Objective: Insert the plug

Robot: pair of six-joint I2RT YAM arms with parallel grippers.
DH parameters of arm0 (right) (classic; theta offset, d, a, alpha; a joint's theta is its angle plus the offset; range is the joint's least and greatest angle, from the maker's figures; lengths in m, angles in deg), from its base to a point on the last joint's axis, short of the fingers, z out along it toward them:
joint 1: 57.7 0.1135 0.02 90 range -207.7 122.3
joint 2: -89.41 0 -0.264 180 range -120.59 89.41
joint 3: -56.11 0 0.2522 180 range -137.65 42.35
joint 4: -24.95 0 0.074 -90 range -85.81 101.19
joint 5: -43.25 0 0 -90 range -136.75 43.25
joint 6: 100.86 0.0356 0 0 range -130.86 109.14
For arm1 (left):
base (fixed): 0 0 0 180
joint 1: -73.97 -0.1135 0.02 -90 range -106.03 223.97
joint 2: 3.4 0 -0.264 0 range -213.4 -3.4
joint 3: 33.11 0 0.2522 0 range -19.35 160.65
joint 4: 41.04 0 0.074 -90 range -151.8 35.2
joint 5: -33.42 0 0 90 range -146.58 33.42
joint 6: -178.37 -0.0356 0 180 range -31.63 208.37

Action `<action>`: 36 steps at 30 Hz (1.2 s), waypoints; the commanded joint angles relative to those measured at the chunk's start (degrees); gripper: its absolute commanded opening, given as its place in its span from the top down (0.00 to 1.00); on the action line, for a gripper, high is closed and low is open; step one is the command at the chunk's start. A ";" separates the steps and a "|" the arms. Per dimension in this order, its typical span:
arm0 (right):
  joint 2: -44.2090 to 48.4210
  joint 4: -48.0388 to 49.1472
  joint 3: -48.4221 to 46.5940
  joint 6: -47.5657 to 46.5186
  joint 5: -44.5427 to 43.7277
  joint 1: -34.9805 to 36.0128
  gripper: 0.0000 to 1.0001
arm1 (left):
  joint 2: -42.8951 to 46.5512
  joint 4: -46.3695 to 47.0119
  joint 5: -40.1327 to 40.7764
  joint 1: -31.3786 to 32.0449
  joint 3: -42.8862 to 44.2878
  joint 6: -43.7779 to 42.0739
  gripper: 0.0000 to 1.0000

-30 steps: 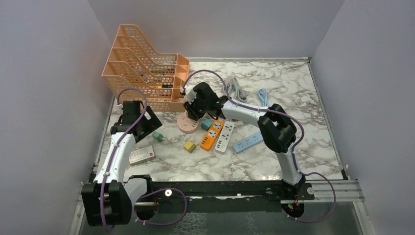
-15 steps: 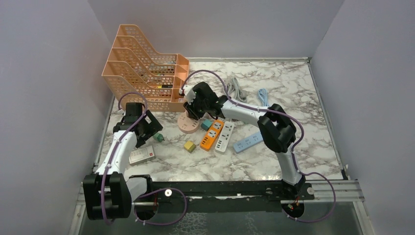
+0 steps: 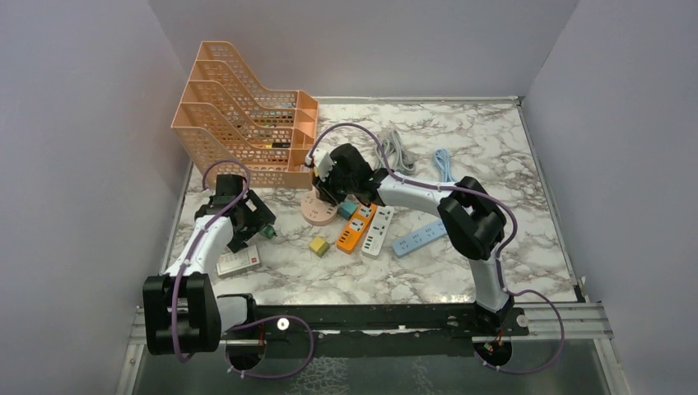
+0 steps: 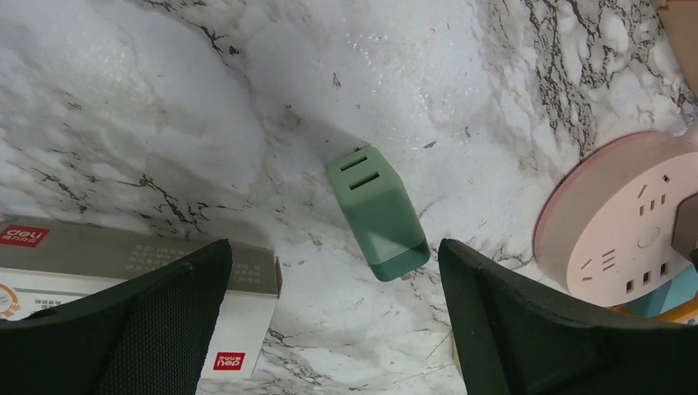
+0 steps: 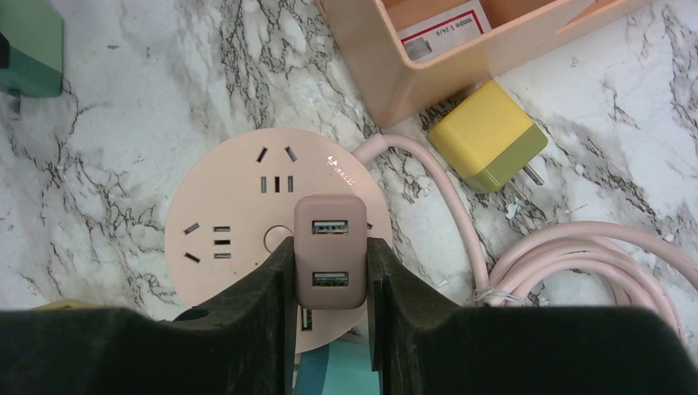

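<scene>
My right gripper (image 5: 329, 280) is shut on a pink USB plug (image 5: 329, 247), holding it over the round pink socket hub (image 5: 230, 239); whether its prongs are in the hub is hidden. In the top view this gripper (image 3: 328, 191) sits over the hub (image 3: 314, 210). My left gripper (image 4: 333, 329) is open and empty, hovering just above a green plug (image 4: 380, 216) that lies on the marble with its two slots up. In the top view the left gripper (image 3: 251, 224) is beside that green plug (image 3: 267, 230).
A white box (image 4: 165, 288) lies by my left finger. A yellow plug (image 5: 490, 136) and the peach file rack (image 3: 247, 123) are near the hub. Orange (image 3: 355, 228), white (image 3: 379, 230) and blue (image 3: 418, 237) power strips lie to the right. A pink cable (image 5: 593, 263) coils nearby.
My left arm has moved down and slightly toward the near side, closing in over the green plug. My right gripper has shifted slightly over the pink hub, still holding the pink plug.
</scene>
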 commanded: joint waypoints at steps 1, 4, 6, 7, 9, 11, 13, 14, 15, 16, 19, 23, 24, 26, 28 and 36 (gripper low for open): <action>-5.37 -8.76 2.62 -0.71 -5.07 -1.36 0.99 | -1.78 2.27 -0.64 -0.39 0.57 1.35 0.01; -9.11 -16.38 -2.58 -2.23 -6.59 -1.39 0.99 | -3.23 3.10 -0.38 -0.36 1.14 1.66 0.01; -11.38 -19.27 -3.83 -3.15 -7.48 -1.36 0.99 | -3.97 3.67 -0.57 -0.30 1.10 1.81 0.03; -12.19 -20.04 -3.87 -3.24 -8.14 -1.36 0.99 | -4.11 3.94 -0.75 -0.25 0.98 1.87 0.04; -13.80 -21.55 -4.20 -3.20 -8.75 -1.41 0.99 | -4.16 4.60 -1.21 -0.25 0.56 1.86 0.07; -13.15 -21.95 -4.20 -3.06 -7.13 -1.39 0.99 | -4.07 5.13 -1.57 -0.23 0.31 1.81 0.10; -11.25 -22.07 -4.17 -2.89 -5.27 -1.37 0.99 | -3.98 5.46 -1.86 -0.23 0.37 1.62 0.12; -10.24 -22.49 -4.33 -2.82 -4.48 -1.31 0.99 | -3.97 5.52 -1.87 -0.18 0.59 1.53 0.13; -9.05 -23.15 -4.66 -2.75 -3.57 -1.30 0.99 | -4.04 5.64 -1.81 -0.17 0.68 1.44 0.14; -7.71 -23.53 -4.63 -2.85 -2.68 -1.30 0.99 | -4.13 5.74 -1.66 -0.18 0.86 1.38 0.15; -4.35 -24.93 -3.99 -3.08 -0.73 -1.31 0.99 | -4.68 6.20 -1.38 0.07 1.21 1.23 0.19; -2.52 -25.58 -3.72 -2.68 0.01 -1.30 0.94 | -5.43 6.53 -1.31 1.40 1.10 1.90 0.25; -2.56 -25.41 -3.85 -2.26 -0.14 -1.30 0.90 | -5.60 6.58 -1.07 1.91 1.03 2.17 0.26; -2.26 -24.56 -4.24 -1.12 -0.55 -1.30 0.76 | -5.89 6.58 -1.00 2.61 0.93 2.85 0.29; -1.65 -23.59 -4.80 0.53 -0.68 -1.30 0.64 | -6.04 6.97 -0.85 3.00 0.75 3.25 0.32; 5.17 -18.70 -6.15 8.40 -0.43 -1.32 0.34 | -8.12 8.69 0.31 4.17 1.75 2.11 0.63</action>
